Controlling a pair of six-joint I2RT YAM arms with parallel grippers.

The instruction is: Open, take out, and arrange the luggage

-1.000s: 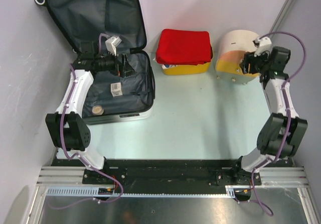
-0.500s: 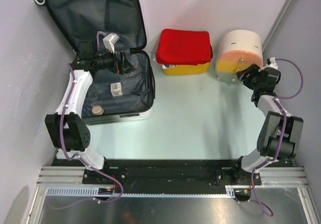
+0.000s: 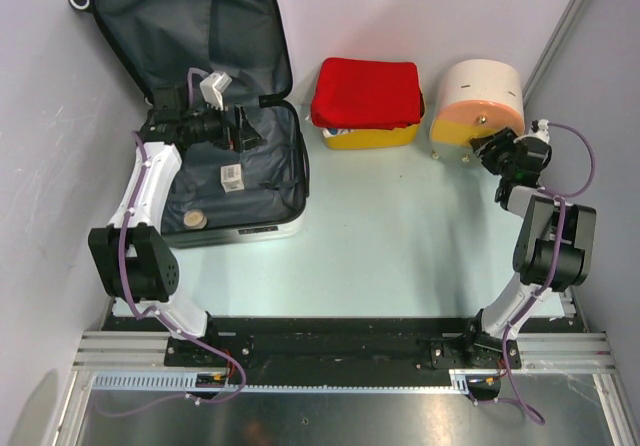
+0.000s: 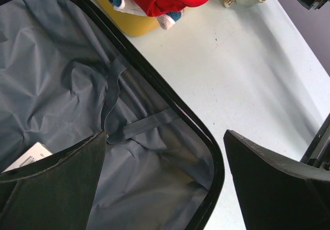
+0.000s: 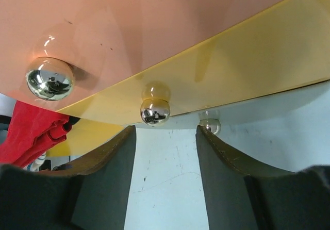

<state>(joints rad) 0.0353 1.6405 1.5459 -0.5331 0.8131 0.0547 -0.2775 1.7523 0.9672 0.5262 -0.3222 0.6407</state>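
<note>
Currently: suitcase point(image 3: 270, 171) lies open at the counter's point(image 3: 400, 226) far-left corner for unpacking; left end effector point(image 4: 165, 134) hovers over it, spread wide, empty; right end effector point(image 5: 166, 129), half-spread, empty, faces drawer box point(image 3: 480, 91).

Luggage point(image 3: 190, 26) wide open, grey-lined, far left

Left arm point(image 3: 150, 181) reaches forward, left fingers point(image 4: 51, 178) spread wide; right arm point(image 3: 545, 241) bent steeply, right fingers point(image 5: 103, 183) partly apart, empty.
</note>
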